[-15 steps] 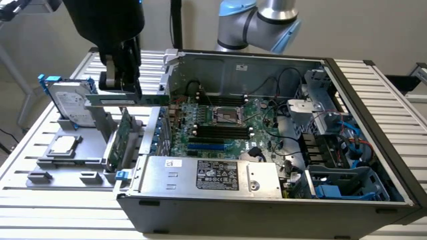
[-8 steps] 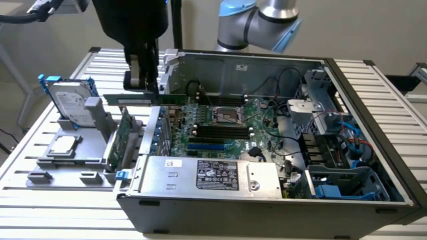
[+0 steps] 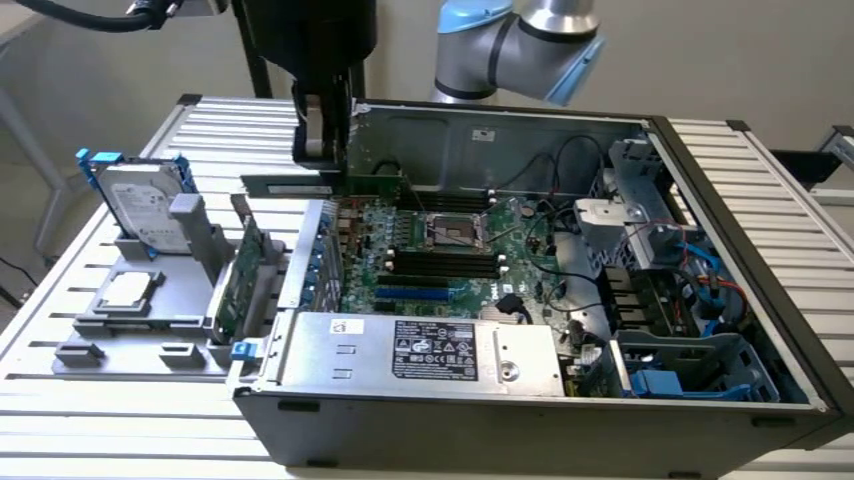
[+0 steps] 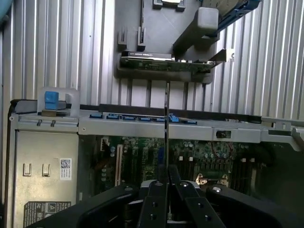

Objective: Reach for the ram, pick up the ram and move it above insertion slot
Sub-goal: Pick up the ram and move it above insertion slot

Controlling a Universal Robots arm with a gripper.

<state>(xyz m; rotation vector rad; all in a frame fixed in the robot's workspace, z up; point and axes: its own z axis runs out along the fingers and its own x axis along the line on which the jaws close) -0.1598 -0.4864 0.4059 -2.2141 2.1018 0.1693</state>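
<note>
Already the end effector is clenched on the ram, lifted clear and hanging over the open case's rear edge. Pickup looks done; the slots lie further in, so positioning remains.

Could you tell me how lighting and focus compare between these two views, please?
Exterior view: even, soft light, dim inside the computer case, the gripper a dark silhouette. Wrist view: bluish cast, the ram edge-on as a thin line, the fingers near and soft.
</note>
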